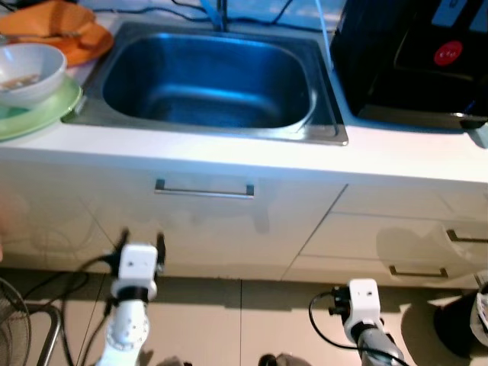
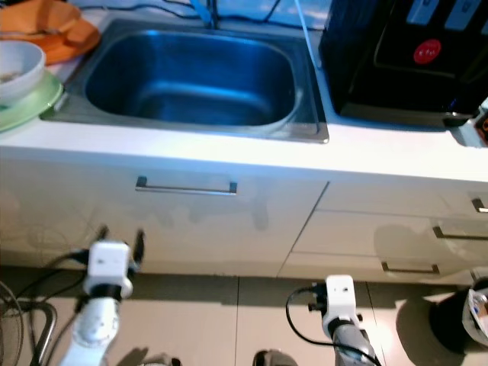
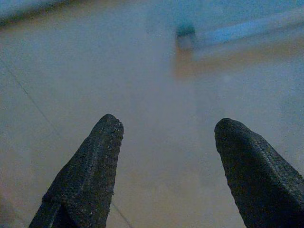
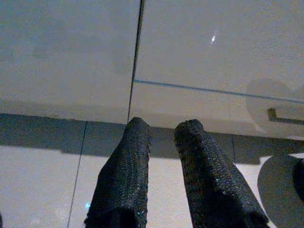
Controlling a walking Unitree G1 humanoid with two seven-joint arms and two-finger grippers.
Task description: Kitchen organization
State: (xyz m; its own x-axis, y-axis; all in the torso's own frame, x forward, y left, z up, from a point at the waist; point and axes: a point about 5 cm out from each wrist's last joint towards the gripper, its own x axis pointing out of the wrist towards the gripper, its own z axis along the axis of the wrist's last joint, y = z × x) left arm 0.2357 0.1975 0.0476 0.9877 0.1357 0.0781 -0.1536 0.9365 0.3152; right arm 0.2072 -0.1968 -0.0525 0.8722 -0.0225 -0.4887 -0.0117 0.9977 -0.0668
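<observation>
A steel sink (image 1: 206, 72) is set in the white counter, empty. At its left a white bowl (image 1: 27, 69) sits on a green plate (image 1: 46, 110), with an orange cloth-like item (image 1: 61, 30) behind them. Below the sink is a cabinet front with a metal handle (image 1: 204, 191). My left gripper (image 1: 142, 242) is low in front of that cabinet, open, nothing between its fingers (image 3: 95, 156). My right gripper (image 4: 163, 126) hangs lower near the floor, facing the drawer fronts, shut and empty.
A black appliance (image 1: 412, 53) with a red round mark stands on the counter to the right of the sink. Three drawers with handles (image 1: 467, 238) (image 1: 418, 272) are at the right. A wire fan guard (image 1: 15, 320) is at floor left, a dark round base (image 1: 457, 320) at floor right.
</observation>
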